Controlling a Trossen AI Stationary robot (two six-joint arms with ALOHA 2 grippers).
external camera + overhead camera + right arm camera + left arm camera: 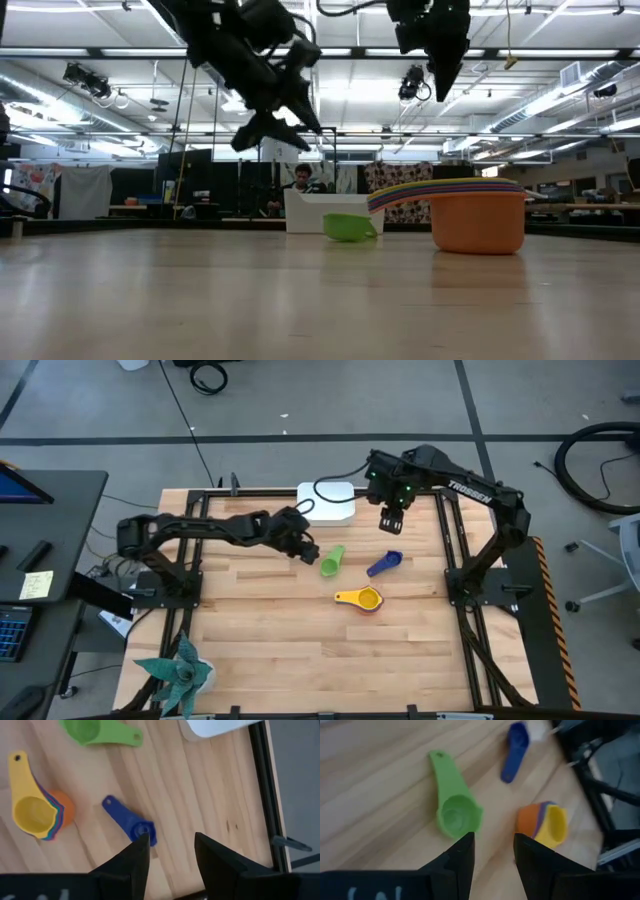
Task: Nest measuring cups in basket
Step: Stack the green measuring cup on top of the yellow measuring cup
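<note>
A green measuring cup (331, 560) lies on the wooden table near the middle, with a small dark blue cup (385, 564) to its right. Nearer the front stands a nested stack (360, 599): orange outermost, yellow innermost (554, 825). The white basket (327, 503) sits at the far edge. My left gripper (493, 840) hovers open just left of the green cup (454, 810), slanting down. My right gripper (171, 840) hangs open, pointing down above the dark blue cup (127, 822), right of the basket. Neither holds anything.
Black frame rails (447, 540) run along the table's left and right sides. A teal plant-like ornament (180, 672) stands at the near left corner. Bare wood (300, 650) lies in front of the cups.
</note>
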